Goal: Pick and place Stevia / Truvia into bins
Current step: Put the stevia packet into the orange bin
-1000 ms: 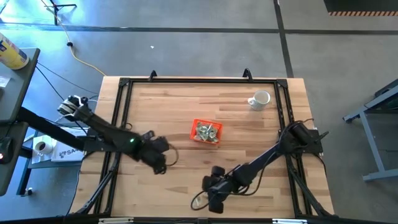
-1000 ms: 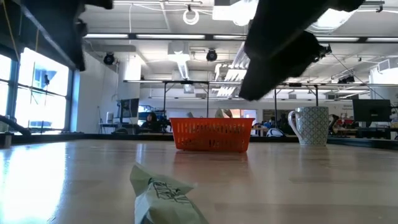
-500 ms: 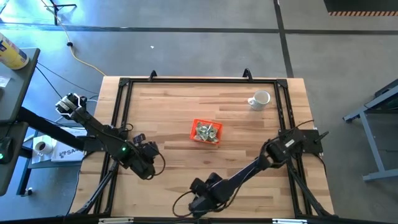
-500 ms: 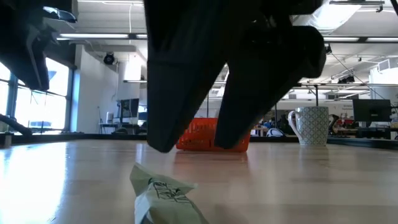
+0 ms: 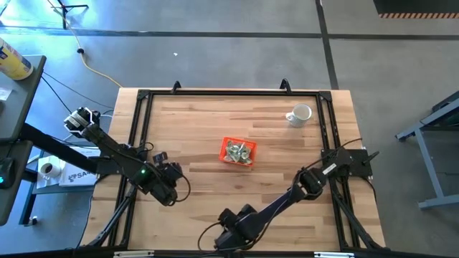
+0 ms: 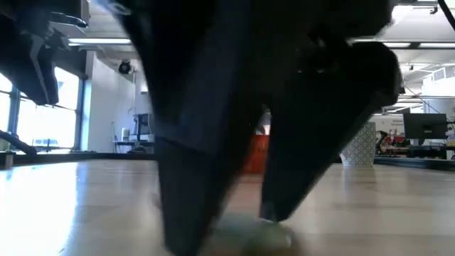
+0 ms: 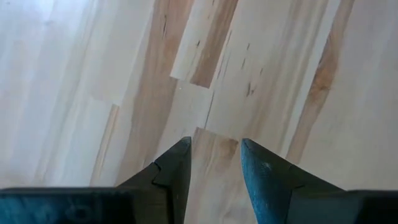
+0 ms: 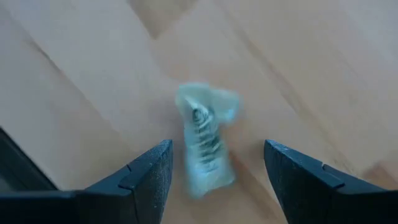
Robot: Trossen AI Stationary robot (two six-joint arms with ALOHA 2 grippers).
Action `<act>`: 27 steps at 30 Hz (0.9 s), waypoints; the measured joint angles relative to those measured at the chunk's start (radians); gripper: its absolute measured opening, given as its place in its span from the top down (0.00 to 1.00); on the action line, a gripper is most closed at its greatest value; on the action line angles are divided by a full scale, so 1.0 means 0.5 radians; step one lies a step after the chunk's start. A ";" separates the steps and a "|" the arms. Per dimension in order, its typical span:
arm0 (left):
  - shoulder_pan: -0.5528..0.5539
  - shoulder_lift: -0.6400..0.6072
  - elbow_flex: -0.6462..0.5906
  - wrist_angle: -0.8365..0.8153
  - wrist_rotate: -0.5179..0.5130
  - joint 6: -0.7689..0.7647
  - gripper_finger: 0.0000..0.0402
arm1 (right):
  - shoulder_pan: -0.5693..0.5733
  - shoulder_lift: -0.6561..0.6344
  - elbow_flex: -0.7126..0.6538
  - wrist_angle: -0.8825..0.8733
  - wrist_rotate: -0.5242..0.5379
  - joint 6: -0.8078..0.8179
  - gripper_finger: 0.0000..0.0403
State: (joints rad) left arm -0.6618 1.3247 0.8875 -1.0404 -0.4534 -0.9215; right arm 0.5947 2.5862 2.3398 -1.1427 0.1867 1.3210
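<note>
A crumpled pale green and white Stevia sachet point(image 8: 204, 142) lies flat on the wood near the table's near edge. My right gripper point(image 8: 217, 147) is open and low over it, one finger on each side, with a gap to both. The low view shows the same gripper point(image 6: 234, 224) with the sachet point(image 6: 257, 233) between its fingertips. In the high view the right gripper point(image 5: 228, 238) hides the sachet. The orange tray point(image 5: 238, 152) sits mid-table with several sachets inside. My left gripper point(image 5: 169, 188) hovers open over bare wood at the table's left.
A white mug point(image 5: 300, 115) stands near the far right corner, partly hidden behind my right fingers in the low view point(image 6: 359, 146). A black frame point(image 5: 140, 129) runs around the table edge. Bare wood lies between the tray and both grippers.
My right gripper has moved toward the table's near edge and a little left, and has come down with its open fingers on either side of the sachet. My left gripper has drawn back toward the table's left edge, then kept still. The sachet has shifted to the right in the low view.
</note>
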 joint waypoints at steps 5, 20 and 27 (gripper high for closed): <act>0.000 0.000 0.000 -0.021 -0.022 0.001 0.57 | -0.005 0.022 0.006 -0.047 -0.012 -0.002 0.45; -0.045 0.001 0.000 -0.099 0.052 -0.165 0.57 | -0.376 -0.046 -0.003 -0.212 0.108 -0.499 0.96; -0.330 0.001 0.001 -0.125 0.064 -0.632 0.57 | -0.619 -0.361 0.005 -0.553 0.500 -0.860 0.98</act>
State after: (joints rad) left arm -0.8267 1.3251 0.8879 -1.1028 -0.4212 -1.2376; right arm 0.2851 2.4055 2.3422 -1.4193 0.4366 0.8908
